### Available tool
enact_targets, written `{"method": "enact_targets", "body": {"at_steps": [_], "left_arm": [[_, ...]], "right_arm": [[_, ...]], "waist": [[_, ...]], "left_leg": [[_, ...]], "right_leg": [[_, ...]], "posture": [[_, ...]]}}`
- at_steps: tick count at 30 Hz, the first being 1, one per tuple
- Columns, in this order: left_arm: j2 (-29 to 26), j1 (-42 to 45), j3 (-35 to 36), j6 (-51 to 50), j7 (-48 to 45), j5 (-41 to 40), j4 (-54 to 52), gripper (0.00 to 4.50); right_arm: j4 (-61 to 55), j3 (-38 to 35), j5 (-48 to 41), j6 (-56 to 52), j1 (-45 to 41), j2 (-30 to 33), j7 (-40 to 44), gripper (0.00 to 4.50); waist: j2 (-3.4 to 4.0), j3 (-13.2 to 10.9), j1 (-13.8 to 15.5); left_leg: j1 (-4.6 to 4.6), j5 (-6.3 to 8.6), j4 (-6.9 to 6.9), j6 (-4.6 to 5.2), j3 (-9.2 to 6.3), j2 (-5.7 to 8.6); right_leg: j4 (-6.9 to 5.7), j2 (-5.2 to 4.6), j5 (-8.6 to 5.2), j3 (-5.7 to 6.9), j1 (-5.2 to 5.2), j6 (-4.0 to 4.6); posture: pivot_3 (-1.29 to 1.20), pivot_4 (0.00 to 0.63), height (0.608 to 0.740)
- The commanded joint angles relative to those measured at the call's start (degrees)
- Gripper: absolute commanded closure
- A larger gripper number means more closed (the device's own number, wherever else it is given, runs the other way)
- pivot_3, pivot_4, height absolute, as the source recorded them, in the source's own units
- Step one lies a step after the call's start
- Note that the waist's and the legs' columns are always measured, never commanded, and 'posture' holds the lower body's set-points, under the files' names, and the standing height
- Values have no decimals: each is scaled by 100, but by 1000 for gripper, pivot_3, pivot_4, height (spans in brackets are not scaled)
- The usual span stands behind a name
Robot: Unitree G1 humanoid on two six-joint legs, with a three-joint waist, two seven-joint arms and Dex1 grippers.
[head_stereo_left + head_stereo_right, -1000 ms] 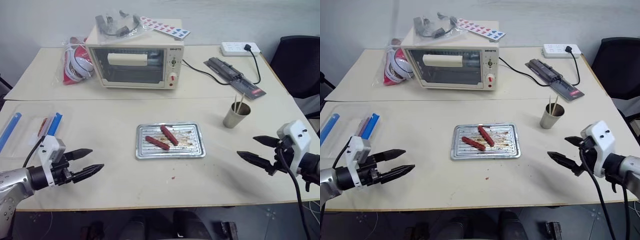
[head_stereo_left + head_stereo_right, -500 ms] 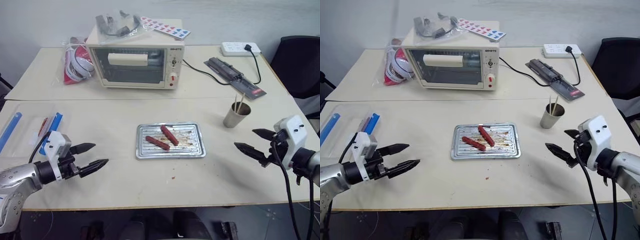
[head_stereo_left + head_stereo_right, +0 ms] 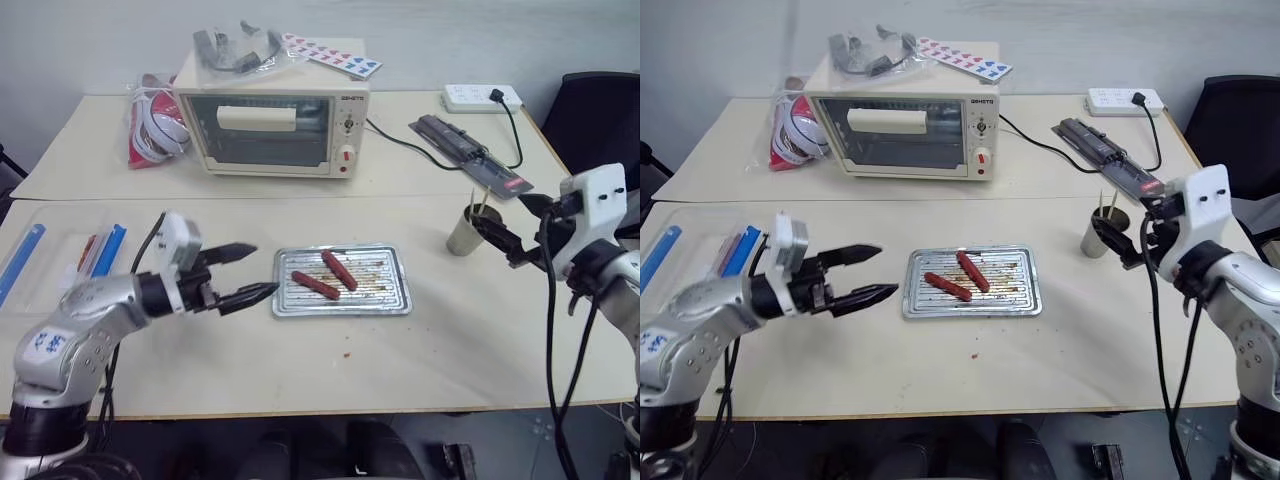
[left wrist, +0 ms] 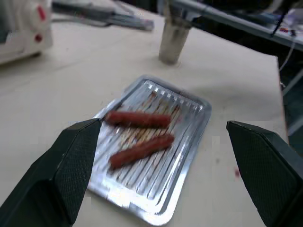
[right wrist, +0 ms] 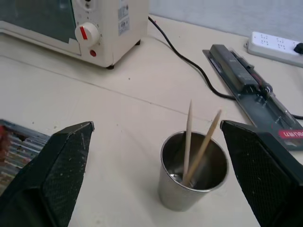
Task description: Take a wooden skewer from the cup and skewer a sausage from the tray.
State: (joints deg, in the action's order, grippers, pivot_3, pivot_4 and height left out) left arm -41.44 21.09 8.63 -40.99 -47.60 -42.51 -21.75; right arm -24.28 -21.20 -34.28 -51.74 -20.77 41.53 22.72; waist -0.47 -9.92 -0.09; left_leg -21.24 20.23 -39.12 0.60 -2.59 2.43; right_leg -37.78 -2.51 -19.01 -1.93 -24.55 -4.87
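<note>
Two sausages [image 3: 326, 277]: on your tray [image 3: 392, 298], mid-table.
Left gripper [image 3: 247, 273]: jaws spread, empty, at tray's left edge.
Right gripper [image 3: 1122, 236]: jaws spread, empty, beside cup [image 5: 193, 171] with skewers [image 5: 188, 140].

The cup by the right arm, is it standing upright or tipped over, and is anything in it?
Upright. The cup stands on its base on the table with its mouth facing up, and two wooden skewers lean inside it, tips poking above the rim.

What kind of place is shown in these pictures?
Probably an office or lab set up as a test kitchen: plain tables pushed together, a toaster oven, a power strip, and an office chair.
</note>
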Motion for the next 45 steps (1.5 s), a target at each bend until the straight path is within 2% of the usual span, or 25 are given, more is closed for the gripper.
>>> {"method": "enact_targets", "body": {"at_steps": [1, 7, 19, 32, 35, 38, 39, 42, 45], "left_arm": [[-39, 533, -367, -42, -322, -29, -20, 0], [40, 983, -786, 57, -577, 161, 160, 0], [344, 1195, -993, 177, -600, 428, 254, 0], [403, 1212, -1033, 233, -606, 544, 235, 0], [420, 1243, -1042, 241, -611, 564, 243, 0], [424, 1243, -1036, 268, -636, 597, 257, 0], [423, 1244, -1033, 276, -642, 605, 266, 0], [426, 1239, -1039, 302, -652, 622, 279, 0], [461, 1225, -1050, 340, -653, 643, 308, 0]], "right_arm": [[254, 253, 263, 221, -282, -120, -146, 593], [900, 577, 746, 477, -649, -335, -441, 2141], [1822, 808, 1178, 855, -1214, -658, -410, 2141], [2787, 909, 1348, 1258, -1685, -811, -216, 2141], [2893, 910, 1357, 1295, -1763, -895, -219, 2691], [2877, 910, 1369, 1309, -1776, -933, -207, 3448], [2862, 906, 1374, 1309, -1775, -941, -210, 3825], [2796, 900, 1395, 1311, -1757, -938, -222, 4484], [2677, 963, 1534, 1420, -1730, -851, -210, 4484]], "waist": [[0, 0, -5], [0, 0, -17], [0, 0, -19], [0, 0, -21], [0, 0, -25], [0, 0, -26], [0, 0, -26], [0, 0, -25], [0, 0, -25]], "left_leg": [[-2, 0, 0, 0, 1, 0], [-3, -1, 0, -1, 1, 0], [-7, -2, -7, -1, 3, 1], [-7, -2, -6, -2, 1, 0], [-7, -3, -6, -2, 2, 0], [-7, -3, -6, -2, 2, 0], [-7, -3, -6, -2, 2, 0], [-7, -3, -6, -2, 1, 0], [-7, -3, -6, -2, 2, 0]], "right_leg": [[-2, 0, 0, 0, -1, 0], [-5, 2, 0, -1, -6, 0], [-8, 2, 0, -3, -8, -1], [-12, 3, 0, -1, -9, -1], [-15, 3, 0, -1, -10, -1], [-15, 3, 0, -1, -10, -1], [-15, 3, 0, -1, -10, -1], [-15, 3, 0, -1, -10, -1], [-15, 3, 0, -1, -9, -1]], "posture": [[0, 150, 740], [0, 150, 740], [0, 150, 740], [0, 150, 740], [0, 150, 740], [0, 150, 740], [0, 150, 740], [0, 150, 740], [0, 150, 740]]}}
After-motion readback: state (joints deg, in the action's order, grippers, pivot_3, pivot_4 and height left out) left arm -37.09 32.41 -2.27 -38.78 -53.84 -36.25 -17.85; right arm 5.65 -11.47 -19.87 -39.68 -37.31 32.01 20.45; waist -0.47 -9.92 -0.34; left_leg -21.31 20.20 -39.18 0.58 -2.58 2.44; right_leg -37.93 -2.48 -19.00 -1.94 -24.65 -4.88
